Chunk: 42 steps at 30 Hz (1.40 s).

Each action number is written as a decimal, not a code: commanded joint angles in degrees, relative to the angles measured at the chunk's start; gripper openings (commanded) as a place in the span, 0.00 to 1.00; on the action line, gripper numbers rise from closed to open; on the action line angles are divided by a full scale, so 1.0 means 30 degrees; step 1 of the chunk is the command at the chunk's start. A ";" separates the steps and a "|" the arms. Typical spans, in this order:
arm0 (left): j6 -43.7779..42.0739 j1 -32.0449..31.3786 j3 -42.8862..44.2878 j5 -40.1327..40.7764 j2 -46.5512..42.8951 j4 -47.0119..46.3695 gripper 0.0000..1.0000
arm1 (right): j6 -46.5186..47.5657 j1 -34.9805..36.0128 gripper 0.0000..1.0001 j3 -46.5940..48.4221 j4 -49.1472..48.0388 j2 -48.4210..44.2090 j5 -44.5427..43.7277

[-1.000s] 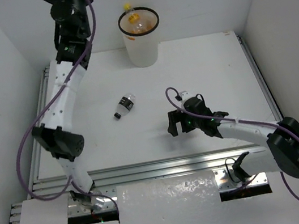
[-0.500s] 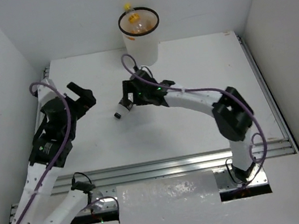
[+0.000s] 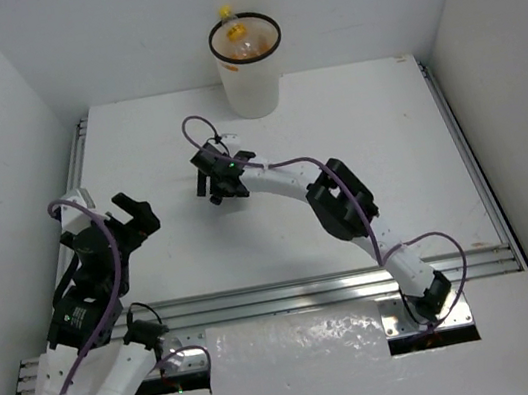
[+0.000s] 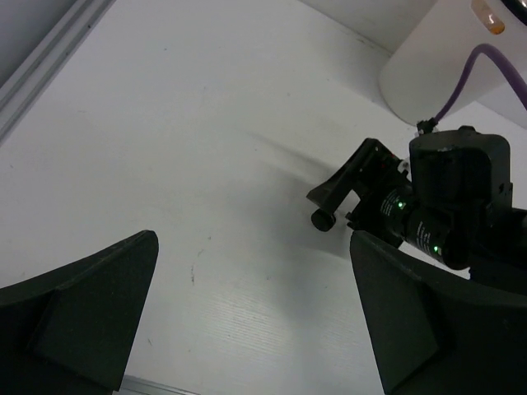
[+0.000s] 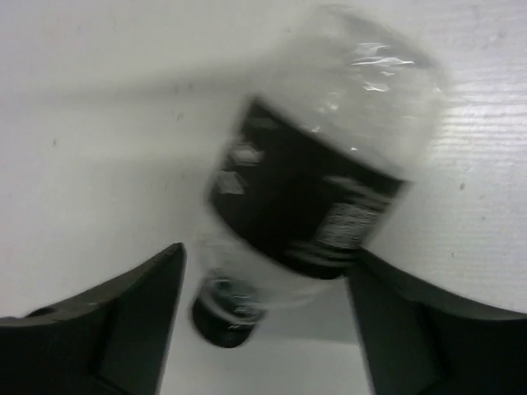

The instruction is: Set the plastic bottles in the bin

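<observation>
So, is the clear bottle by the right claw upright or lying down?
Lying down: the clear bottle rests lengthwise on the table, its black cap pointing sideways.

Bin [image 3: 251, 80] at far edge of table [image 3: 389, 156] (bottles [image 3: 240, 41] inside), another bottle [image 5: 313, 197] lying nearer, between right tool's [image 3: 219, 187] fingers

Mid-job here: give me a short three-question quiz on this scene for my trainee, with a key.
1. True or false: the clear bottle lies on the table between the open jaws of the right end effector.
2. What shows inside the bin? A) orange bottles B) a green cup C) nothing at all
3. Fill in: the left end effector holds ____.
Key: 1 true; 2 A; 3 nothing.
</observation>
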<state>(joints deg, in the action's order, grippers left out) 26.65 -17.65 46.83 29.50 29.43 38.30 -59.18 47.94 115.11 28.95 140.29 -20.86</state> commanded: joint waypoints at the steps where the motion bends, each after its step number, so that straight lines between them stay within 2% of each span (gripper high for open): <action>1: -0.0769 0.0024 -0.0053 -0.0924 -0.0347 -0.1137 1.00 | 0.1262 -0.0804 0.72 0.0187 -0.1058 0.0376 -0.0723; 4: -0.0799 0.0024 -0.0082 -0.1101 -0.0813 -0.1166 1.00 | 0.2988 -0.1273 0.36 -0.1450 -0.2784 -0.0587 -0.0048; 7: -0.0974 0.0023 -0.0345 -0.1599 -0.1313 -0.1575 1.00 | 0.5362 -0.1303 0.24 -0.5021 -0.6468 -0.3366 -0.0369; 8: -0.0975 0.0024 -0.0346 -0.1658 -0.1546 -0.1577 1.00 | 0.7314 -0.1332 0.18 -0.6799 -0.7472 -0.4157 -0.0283; 9: -0.0975 0.0024 -0.0375 -0.1687 -0.1664 -0.1606 1.00 | 0.9566 -0.1478 0.17 -0.7687 -0.9367 -0.5847 0.0211; 10: -0.0975 0.0024 -0.0404 -0.1687 -0.1666 -0.1606 1.00 | 0.9589 -0.1479 0.16 -0.8508 -1.0401 -0.6705 0.0506; 13: -0.1062 -0.0006 -0.0492 -0.2067 -0.1783 -0.1780 1.00 | 1.5719 -0.1946 0.16 -1.1877 -1.3940 -1.0213 0.2461; 15: -0.1150 -0.0006 -0.0667 -0.2594 -0.1695 -0.1986 1.00 | 1.7113 -0.2762 0.16 -1.3290 -1.4716 -1.1455 0.2734; 19: -0.1297 0.0023 -0.0697 -0.2918 -0.1053 -0.2162 1.00 | 1.7527 -0.5313 0.16 -1.2183 -1.3989 -1.2193 0.4256; 22: -0.1326 0.0024 -0.0668 -0.2977 -0.0699 -0.2133 1.00 | 1.8493 -0.6428 0.17 -0.8964 -1.3110 -1.1109 0.4874; 28: -0.1268 0.0023 -0.0726 -0.2889 -0.0553 -0.2104 1.00 | 2.0951 -0.6899 0.19 -0.3430 -1.2256 -0.7977 0.3969; 34: -0.1268 -0.0006 -0.0697 -0.2830 -0.0318 -0.2045 1.00 | 2.1571 -0.7455 0.19 0.0877 -1.2900 -0.5370 0.2795; 37: -0.1268 -0.0006 -0.0698 -0.2830 -0.0289 -0.2016 1.00 | 2.1863 -0.7719 0.20 0.2726 -1.3483 -0.4113 0.3173; 42: -0.1239 -0.0035 -0.0727 -0.2859 -0.0347 -0.2016 1.00 | 2.1223 -0.8245 0.21 0.3787 -1.5386 -0.3083 0.3877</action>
<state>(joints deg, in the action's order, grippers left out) 23.79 -17.65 44.88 21.32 28.40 34.54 4.91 24.43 122.76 -9.47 130.72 -10.28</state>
